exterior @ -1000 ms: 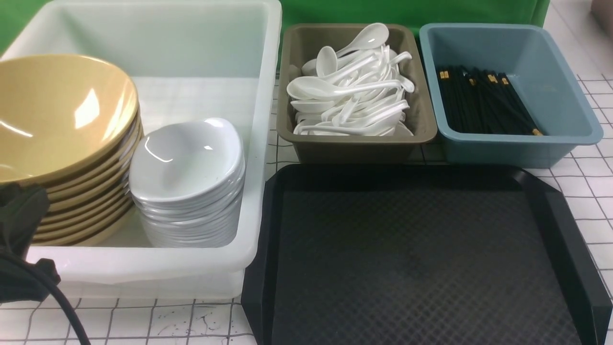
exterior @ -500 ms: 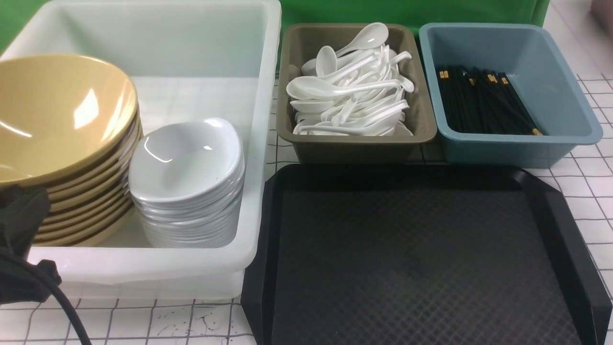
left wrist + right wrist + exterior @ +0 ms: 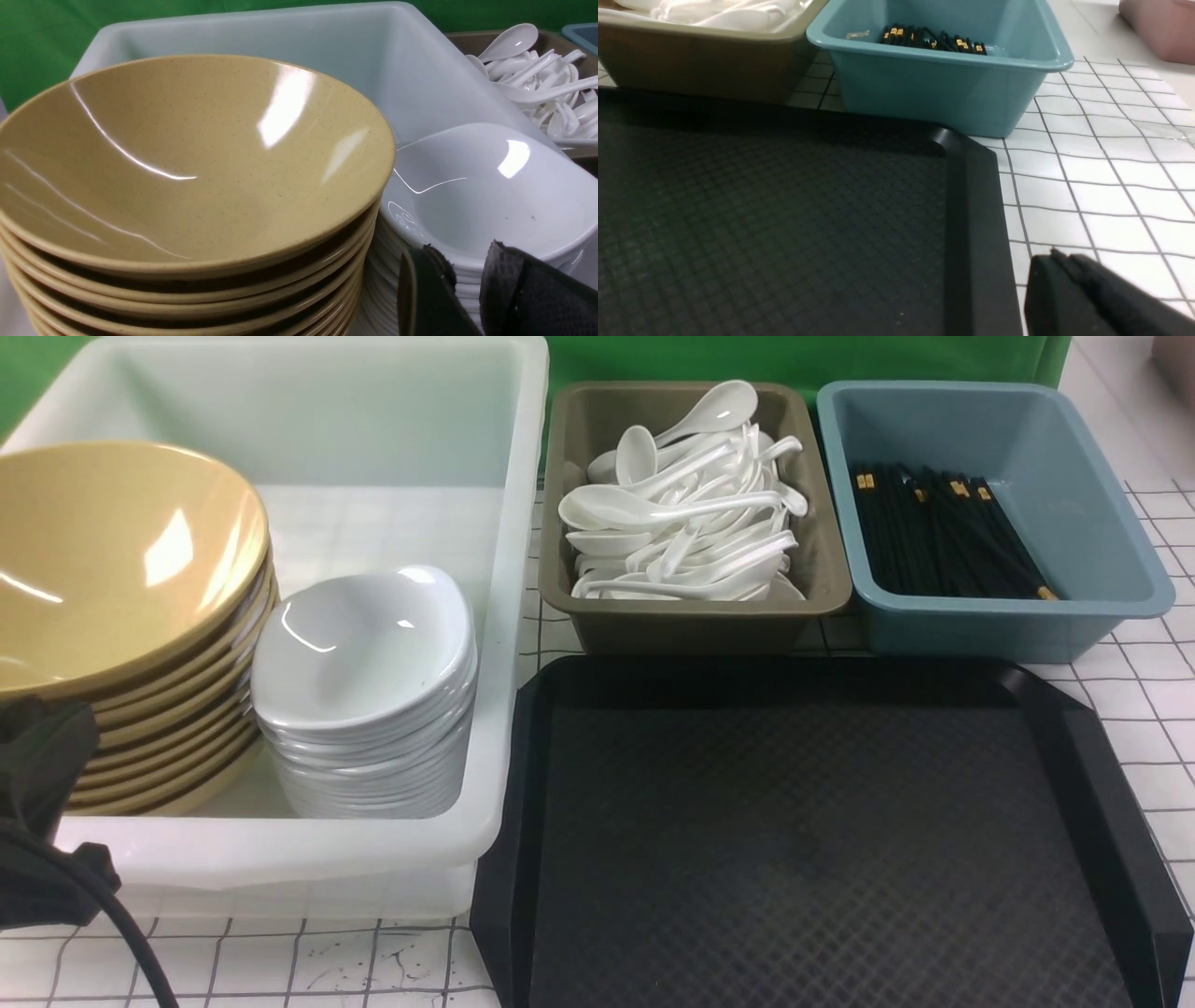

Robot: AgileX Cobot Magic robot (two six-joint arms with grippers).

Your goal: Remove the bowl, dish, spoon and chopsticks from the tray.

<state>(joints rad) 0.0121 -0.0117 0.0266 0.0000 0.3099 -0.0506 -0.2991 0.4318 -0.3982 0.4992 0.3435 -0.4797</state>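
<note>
The black tray [image 3: 822,840] lies bare at the front right, its right rim [image 3: 971,224] also showing in the right wrist view. A mustard-yellow bowl [image 3: 112,560] tops a stack in the white tub [image 3: 373,420], next to a stack of white dishes [image 3: 359,649]. White spoons [image 3: 686,523] fill the olive tub, and black chopsticks [image 3: 943,527] lie in the blue tub. My left gripper [image 3: 462,246] is open and empty, just in front of the yellow bowl [image 3: 187,154] stack. My right gripper [image 3: 1057,261] is shut, empty, over the table beside the tray's right rim.
The olive tub [image 3: 691,621] and blue tub [image 3: 1092,495] stand side by side right behind the tray. The white tub's wall borders the tray's left side. My left arm [image 3: 37,775] and its cable sit at the tub's front left corner. White gridded tabletop [image 3: 1101,168] lies right of the tray.
</note>
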